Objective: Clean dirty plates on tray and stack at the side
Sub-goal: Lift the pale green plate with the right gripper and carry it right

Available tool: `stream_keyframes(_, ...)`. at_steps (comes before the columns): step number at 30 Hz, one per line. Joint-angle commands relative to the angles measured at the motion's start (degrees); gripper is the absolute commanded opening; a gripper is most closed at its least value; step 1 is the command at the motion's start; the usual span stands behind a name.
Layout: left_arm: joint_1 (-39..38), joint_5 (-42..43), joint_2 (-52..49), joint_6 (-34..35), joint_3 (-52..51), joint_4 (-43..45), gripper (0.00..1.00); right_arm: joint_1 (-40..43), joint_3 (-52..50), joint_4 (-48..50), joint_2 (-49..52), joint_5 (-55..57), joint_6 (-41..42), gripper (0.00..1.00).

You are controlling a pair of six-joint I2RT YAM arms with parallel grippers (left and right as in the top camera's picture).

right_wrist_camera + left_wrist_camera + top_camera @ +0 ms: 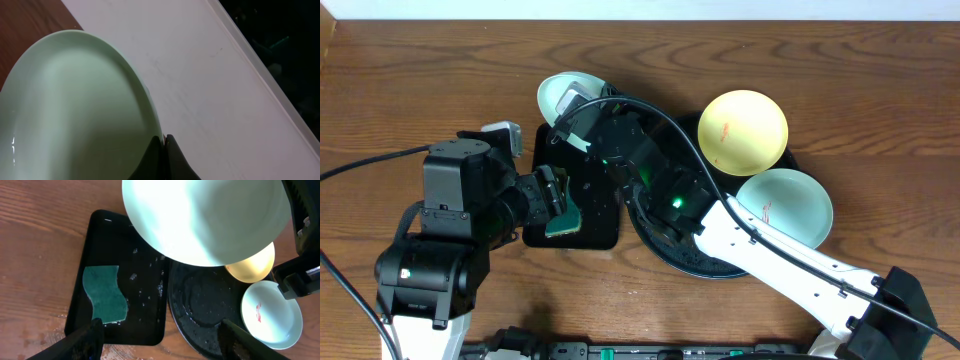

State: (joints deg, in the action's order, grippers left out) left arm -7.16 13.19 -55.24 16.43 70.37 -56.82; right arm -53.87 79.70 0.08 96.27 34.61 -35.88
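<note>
Pinching mint plate [200, 215] rim, R jaws, midair

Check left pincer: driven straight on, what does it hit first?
Likely the wet rectangular tray, near its edge by the round tray, beside the sponge. The raised mint plate hangs near that line; depth unclear, so it might touch first.
</note>
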Motion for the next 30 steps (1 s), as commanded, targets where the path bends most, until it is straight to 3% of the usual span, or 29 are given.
stream_keyframes(1, 0.3, -0.3, -0.1, -1.0, 1.2, -0.1, 0.73, -0.6, 0.8, 0.4, -1.4, 1.2, -0.6, 0.01)
stream_keyframes(5, 0.3, -0.3, -0.1, -1.0, 1.2, -0.1, 0.74, -0.9, 0.8, -0.2, -1.4, -0.3, 1.7, 0.01)
stream_keyframes(8, 0.3, -0.3, -0.1, -1.0, 1.2, -0.1, 0.74, -0.9, 0.8, 0.2, -1.4, 2.8, -2.5, 0.01)
stream_keyframes(11, 0.3, -0.3, -0.1, -1.0, 1.2, -0.1, 0.74, 0.2, 0.8, 0.4, -1.4, 4.2, 6.2, 0.01)
stream_keyframes(13, 0.3, -0.3, -0.1, -1.0, 1.2, -0.1, 0.74, -0.3, 0.8, -3.0, -1.4, -0.5, 4.3, 0.01)
stream_keyframes(15, 0.3, -0.3, -0.1, -1.0, 1.2, -0.1, 0.74, -0.4, 0.8, -3.0, -1.4, 2.7, 2.9, 0.01)
stream_keyframes(18, 0.3, -0.3, -0.1, -1.0, 1.2, -0.1, 0.74, 0.3, 0.8, -3.3, -1.4, 1.6, 11.9, 0.01)
stream_keyframes(20, 0.3, -0.3, -0.1, -1.0, 1.2, -0.1, 0.74, 0.0, 0.8, -6.8, -1.4, -5.7, 5.7, 0.01)
stream_keyframes(22, 0.3, -0.3, -0.1, -1.0, 1.2, -0.1, 0.74, 0.2, 0.8, -5.7, -1.0, 1.0, 4.4, 0.01)
stream_keyframes(23, 0.3, -0.3, -0.1, -1.0, 1.2, -0.1, 0.74, 0.5, 0.8, -4.7, -1.0, 4.1, 8.1, 0.01)
stream_keyframes(24, 0.3, -0.3, -0.1, -1.0, 1.2, -0.1, 0.74, 0.5, 0.8, -6.0, -0.9, -0.2, 11.5, 0.01)
stream_keyframes(26, 0.3, -0.3, -0.1, -1.0, 1.2, -0.1, 0.74, -0.2, 0.8, -8.5, -0.9, -6.6, 5.4, 0.01)
stream_keyframes(28, 0.3, -0.3, -0.1, -1.0, 1.2, -0.1, 0.74, -0.7, 0.8, -6.9, -0.3, -0.3, 2.7, 0.01)
stream_keyframes(30, 0.3, -0.3, -0.1, -1.0, 1.2, -0.1, 0.74, 0.1, 0.8, -4.3, -0.3, 5.7, 11.8, 0.01)
